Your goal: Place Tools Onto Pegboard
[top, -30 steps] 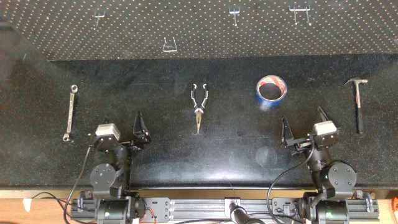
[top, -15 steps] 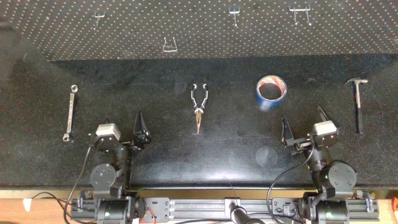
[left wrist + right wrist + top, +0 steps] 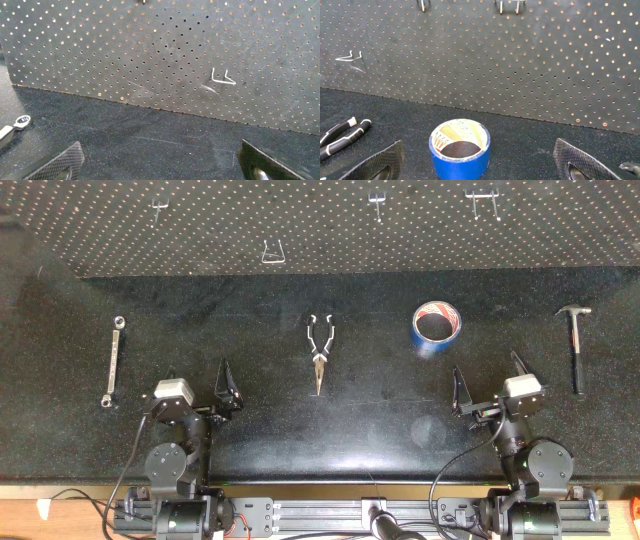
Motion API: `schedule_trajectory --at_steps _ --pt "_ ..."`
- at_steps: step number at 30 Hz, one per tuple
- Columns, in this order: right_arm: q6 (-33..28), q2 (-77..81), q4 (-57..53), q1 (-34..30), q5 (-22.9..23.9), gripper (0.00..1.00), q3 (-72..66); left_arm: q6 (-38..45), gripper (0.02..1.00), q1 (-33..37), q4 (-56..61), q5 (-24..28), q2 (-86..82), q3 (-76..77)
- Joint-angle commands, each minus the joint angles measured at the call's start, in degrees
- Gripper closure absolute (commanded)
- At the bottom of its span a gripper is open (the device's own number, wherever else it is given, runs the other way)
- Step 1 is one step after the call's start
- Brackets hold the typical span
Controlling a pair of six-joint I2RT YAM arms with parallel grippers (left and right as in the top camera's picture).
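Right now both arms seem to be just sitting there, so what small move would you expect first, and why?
Probably the right gripper easing forward and down to the blue tape roll. It is open, the roll sits on the mat straight ahead of it, and no tool hangs on the pegboard yet.
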Motion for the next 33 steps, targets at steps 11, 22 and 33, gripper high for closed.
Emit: schedule_trajectory --at_steps 11,22,33 --pt "0.66 -0.63 -0.22 0.35 -0.55 0.025 -0.15 9.81 0.025 1.27 -1.16 8.39 11.32 7.08" --pt "0.66 -0.63 -0.20 0.35 -0.55 0.025 -0.15 37.03 0.025 22.77 -45.53 1.20 60.24 49.07" --pt "0.66 -0.63 -0.20 0.35 -0.55 0.025 -0.15 44.92 0.025 38.58 -44.46 1.62 85.61 59.69"
